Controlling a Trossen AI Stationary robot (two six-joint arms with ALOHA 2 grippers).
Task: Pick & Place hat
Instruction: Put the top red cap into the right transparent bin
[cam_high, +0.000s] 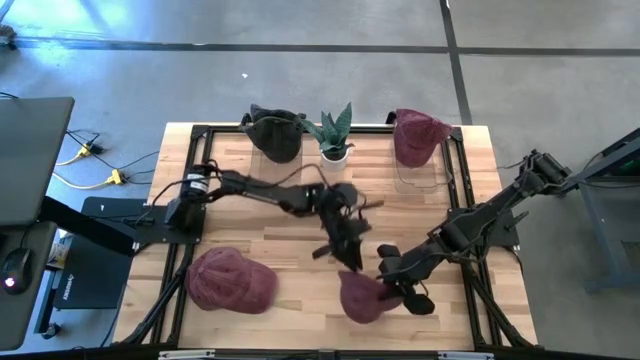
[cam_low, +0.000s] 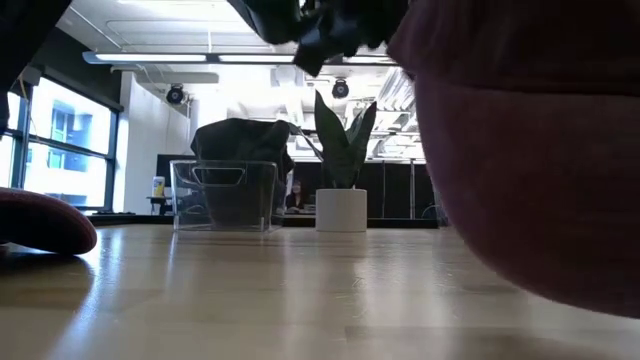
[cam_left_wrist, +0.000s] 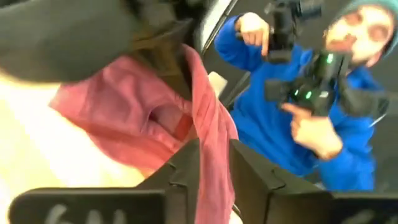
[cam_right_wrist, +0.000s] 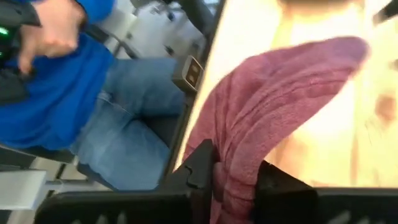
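A maroon hat (cam_high: 362, 296) hangs near the table's front edge between my two grippers, and it fills the right of the low view (cam_low: 520, 160). My left gripper (cam_high: 350, 262) reaches it from the table's left and my right gripper (cam_high: 386, 274) from the right; the right is shut on its cloth, and the left is opening. A second maroon hat (cam_high: 230, 282) lies on its brim and crown at the front left. At the far edge a dark hat (cam_high: 274, 132) sits on a clear bin, and a third maroon hat (cam_high: 418, 134) sits on a clear stand. My left gripper has a narrow strip of the hat's cloth (cam_left_wrist: 212, 163) between its two fingers, coming nearly level from the table's left. The rest of the hat (cam_left_wrist: 137, 118) spreads out beyond the fingers. One layer or several, I cannot tell. My right gripper pinches a bunched fold of the hat's cloth (cam_right_wrist: 235, 182) between its two fingers, slanting down from the table's right. The hat (cam_right_wrist: 280, 93) stretches away past the fingertips. Whether its bottom touches the table cannot be told.
A potted plant (cam_high: 335, 138) stands at the far edge between the dark hat and the far maroon hat. A person in a blue top (cam_left_wrist: 292, 130) sits just beyond the table's near edge. Bare wood (cam_high: 420, 215) lies in the middle of the table.
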